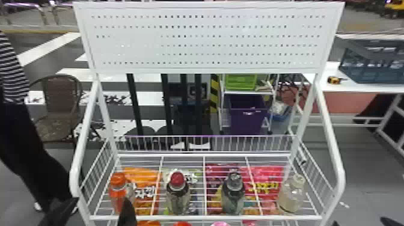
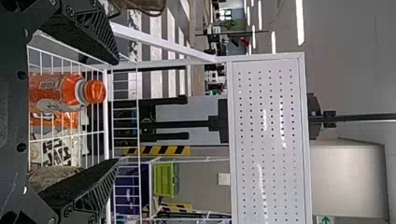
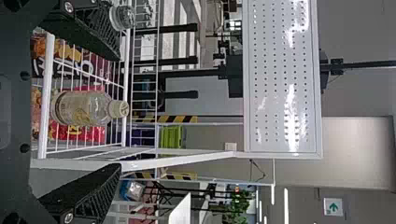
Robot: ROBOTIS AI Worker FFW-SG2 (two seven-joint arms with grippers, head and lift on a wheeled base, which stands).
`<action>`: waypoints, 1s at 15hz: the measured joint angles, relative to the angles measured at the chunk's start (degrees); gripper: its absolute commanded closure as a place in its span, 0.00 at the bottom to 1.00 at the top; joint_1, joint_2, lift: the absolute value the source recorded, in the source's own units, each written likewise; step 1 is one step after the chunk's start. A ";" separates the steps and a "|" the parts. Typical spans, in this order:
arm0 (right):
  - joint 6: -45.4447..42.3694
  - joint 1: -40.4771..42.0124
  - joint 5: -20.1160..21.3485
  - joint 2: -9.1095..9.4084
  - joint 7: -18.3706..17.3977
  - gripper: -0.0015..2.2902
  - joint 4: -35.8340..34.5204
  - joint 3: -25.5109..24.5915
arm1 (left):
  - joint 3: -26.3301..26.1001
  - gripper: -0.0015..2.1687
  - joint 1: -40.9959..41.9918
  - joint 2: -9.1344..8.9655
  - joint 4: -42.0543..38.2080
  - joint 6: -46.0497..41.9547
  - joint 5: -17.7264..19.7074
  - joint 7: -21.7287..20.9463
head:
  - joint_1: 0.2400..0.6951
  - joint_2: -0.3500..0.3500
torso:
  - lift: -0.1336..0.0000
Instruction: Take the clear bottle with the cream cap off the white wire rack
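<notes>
Standing upright at the right end of the white wire rack [image 1: 204,218], the clear bottle with the cream cap [image 1: 291,194] is found ahead of the right pincer [image 3: 116,112] and somewhat to its left. Its long axis is vertical, so it is crossed by the spread of the fingers, which are parted wide with nothing held between them. The right arm is judged the nearer by far; the left pincer [image 2: 116,112], also wide and empty, is seen by the orange bottle [image 2: 65,92] at the opposite end.

The way in is hemmed by the rack's sloping side rail [image 3: 187,161], seen between the bottle and the outer finger. A shift leftward and forward would probably be needed so that the rail is cleared, while the grey-capped bottle [image 1: 233,193], the next one inward, is left untouched. Beneath the wires, a red snack bag [image 1: 267,180] is seen. A straight lift should then be allowed.
</notes>
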 measured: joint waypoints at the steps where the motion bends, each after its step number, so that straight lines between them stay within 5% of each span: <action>1: -3.19 -2.01 1.14 0.00 -0.01 0.04 3.92 0.66 | -0.07 0.07 -0.13 0.00 0.00 0.07 0.00 -0.08 | 0.57 0.50 | 1.00; 6: -20.27 -14.93 5.35 0.00 -0.88 0.04 28.37 4.22 | -1.08 0.07 -0.50 0.00 1.05 0.36 -0.03 -0.09 | 0.57 0.50 | 1.00; 15: -29.59 -30.65 10.51 0.00 -10.57 0.04 53.13 8.05 | -2.89 0.07 -2.43 0.15 2.95 2.73 -0.04 0.13 | 0.57 0.50 | 1.00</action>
